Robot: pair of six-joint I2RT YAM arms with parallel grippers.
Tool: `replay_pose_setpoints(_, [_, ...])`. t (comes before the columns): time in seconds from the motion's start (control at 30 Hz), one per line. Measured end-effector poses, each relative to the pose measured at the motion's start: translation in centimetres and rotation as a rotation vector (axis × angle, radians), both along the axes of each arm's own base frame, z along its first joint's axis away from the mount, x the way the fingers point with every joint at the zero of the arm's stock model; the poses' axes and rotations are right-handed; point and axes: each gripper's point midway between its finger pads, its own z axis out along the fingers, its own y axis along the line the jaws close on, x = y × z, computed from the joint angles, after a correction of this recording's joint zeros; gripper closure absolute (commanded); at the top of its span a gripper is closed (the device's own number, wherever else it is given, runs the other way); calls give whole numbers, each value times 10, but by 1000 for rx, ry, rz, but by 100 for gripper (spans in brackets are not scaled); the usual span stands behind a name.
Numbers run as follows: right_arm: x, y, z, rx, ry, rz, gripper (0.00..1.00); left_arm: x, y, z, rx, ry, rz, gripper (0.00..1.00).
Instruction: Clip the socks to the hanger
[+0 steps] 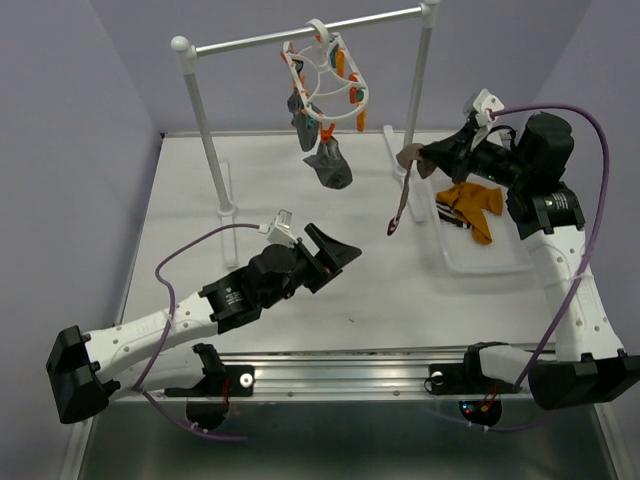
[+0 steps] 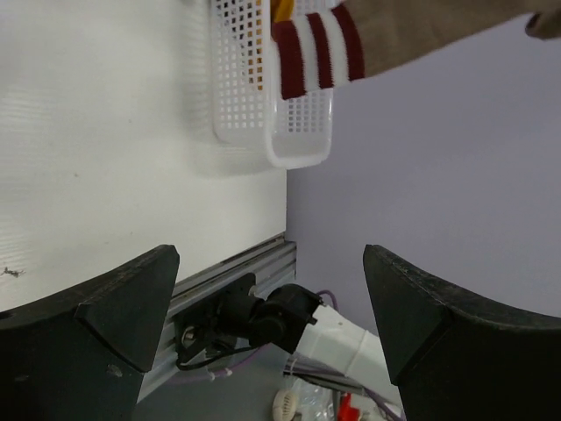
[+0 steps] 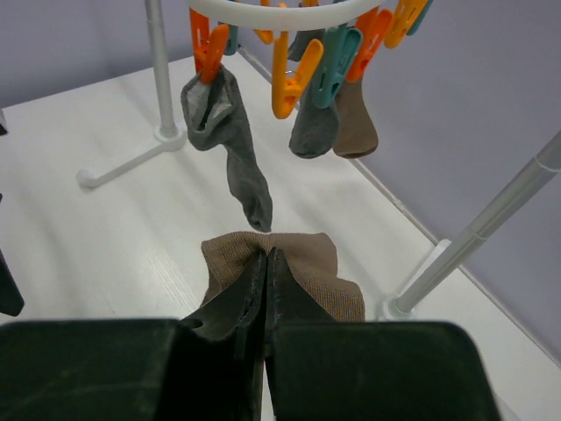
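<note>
The white hanger (image 1: 322, 72) with orange and teal clips hangs from the rack's crossbar. Dark grey socks (image 1: 330, 165) dangle from its clips, seen closer in the right wrist view as a grey sock (image 3: 232, 149) and two shorter ones (image 3: 314, 127). My right gripper (image 1: 425, 157) is shut on a brown sock (image 1: 405, 190) with a red-and-white striped cuff, held in the air right of the hanger; the brown fabric (image 3: 307, 263) bunches around the closed gripper (image 3: 266, 254). A mustard sock (image 1: 472, 208) lies in the basket. My left gripper (image 1: 335, 250) is open and empty (image 2: 272, 263), well above the table.
A white two-post rack (image 1: 300, 35) stands at the back, its feet on the table. A white mesh basket (image 1: 480, 262) sits at the right, also visible as a basket (image 2: 298, 132) in the left wrist view, below the striped cuff (image 2: 316, 53). One rack post (image 3: 491, 219) is close to the right gripper.
</note>
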Motion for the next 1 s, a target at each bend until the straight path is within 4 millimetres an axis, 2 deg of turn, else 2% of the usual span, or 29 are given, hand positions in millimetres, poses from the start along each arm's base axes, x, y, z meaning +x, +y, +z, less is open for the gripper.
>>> replay_pose_setpoints(0.07, [-3,6,-1,12,0,25,99,1,8,-14,-13,44,46,1])
replay_pose_setpoints(0.2, [-7,18,-5,39,-14,61,99,6,16,-25,-101,102,123,1])
replay_pose_setpoints(0.3, [-12,24,-10,44,-28,81,99,10,15,-27,-167,152,162,1])
replay_pose_setpoints(0.4, [-14,33,-6,47,-52,98,99,17,9,-27,-238,213,202,1])
replay_pose_setpoints(0.57, [-13,57,-7,41,-74,102,99,27,3,-38,-288,291,263,1])
replay_pose_setpoints(0.73, [-5,87,-20,31,-44,58,99,37,10,-34,-386,346,353,1])
replay_pose_setpoints(1.0, [-5,117,-52,-16,-8,8,99,47,26,-44,-435,372,463,1])
